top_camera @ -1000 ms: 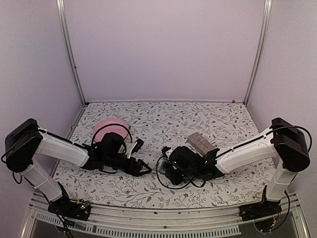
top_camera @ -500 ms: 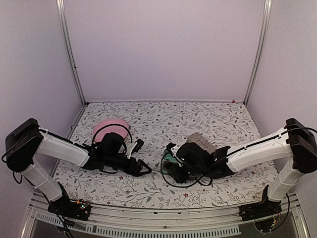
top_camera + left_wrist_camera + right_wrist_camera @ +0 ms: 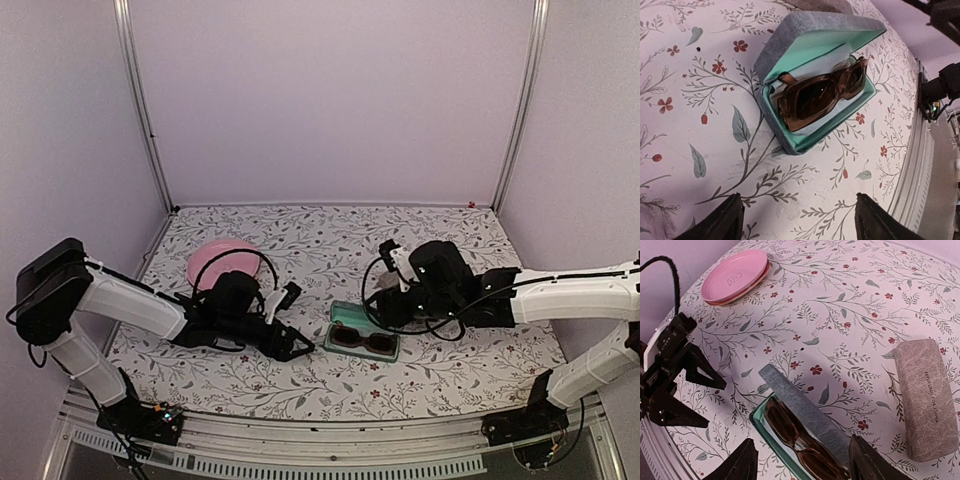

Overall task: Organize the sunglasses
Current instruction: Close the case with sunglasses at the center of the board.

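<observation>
Sunglasses (image 3: pixel 822 97) with brown lenses are seen lying lenses-up in an open blue-grey case (image 3: pixel 790 42) lined in teal, on the flowered table (image 3: pixel 450 235). Their folded arms are hidden under the lenses. Only a little of a pale sheet (image 3: pixel 836 56) beneath them can be made out. In the right wrist view the pair is partly covered by the raised lid (image 3: pixel 800 407), and its lower end is cut off at the bottom edge. From above, the frame is too small for detail. The grey-brown case (image 3: pixel 927 400), shown at 3 o'clock in the right wrist view, is concealed in the top view by the right arm (image 3: pixel 560 295). The pink plate (image 3: pixel 215 268), at 10 o'clock on the table, is crossed by a black cable (image 3: pixel 228 252).

The left gripper (image 3: pixel 799 202) is held spread wide with nothing between its fingers. In its own view the sunglasses are found at 12 o'clock, apart from both tips. From above, the blue-grey case is placed near it at 3 o'clock. The right gripper (image 3: pixel 802 440) is also spread, and nothing is pinched. It is raised above the table, with the blue-grey case at its 7 o'clock in the top view, apart from it.
</observation>
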`<action>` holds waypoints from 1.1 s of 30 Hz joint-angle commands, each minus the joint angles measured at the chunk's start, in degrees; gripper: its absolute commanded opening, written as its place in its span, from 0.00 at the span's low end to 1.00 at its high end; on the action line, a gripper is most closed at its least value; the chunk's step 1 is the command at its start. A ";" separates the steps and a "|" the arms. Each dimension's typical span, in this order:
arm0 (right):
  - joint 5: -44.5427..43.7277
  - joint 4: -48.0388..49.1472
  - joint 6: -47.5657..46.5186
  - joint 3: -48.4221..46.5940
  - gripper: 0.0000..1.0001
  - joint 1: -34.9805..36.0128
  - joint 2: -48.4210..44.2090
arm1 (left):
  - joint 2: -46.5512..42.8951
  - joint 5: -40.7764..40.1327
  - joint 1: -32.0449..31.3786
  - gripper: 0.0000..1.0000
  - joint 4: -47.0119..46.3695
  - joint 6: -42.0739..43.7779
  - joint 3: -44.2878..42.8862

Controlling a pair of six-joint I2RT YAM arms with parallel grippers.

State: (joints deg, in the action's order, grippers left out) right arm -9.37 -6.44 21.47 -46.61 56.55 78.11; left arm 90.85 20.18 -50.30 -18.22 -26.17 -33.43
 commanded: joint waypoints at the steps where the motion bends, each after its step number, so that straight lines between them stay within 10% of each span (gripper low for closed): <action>1: 6.29 -2.67 -1.76 1.12 0.65 -5.56 -0.60 | 2.73 -5.31 -3.06 0.78 -0.59 6.79 -3.06; 16: 24.64 2.00 -4.78 3.18 0.62 -14.93 4.90 | 14.14 -14.54 -8.55 0.79 3.01 18.48 -11.48; 33: 29.40 8.21 -1.15 7.42 0.33 -15.08 6.47 | 19.21 -19.47 -10.35 0.66 1.63 19.66 -12.19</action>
State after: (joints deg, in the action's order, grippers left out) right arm 17.54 -0.27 18.61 -41.45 41.43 84.53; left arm 107.02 1.89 -59.75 -18.33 -6.20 -46.09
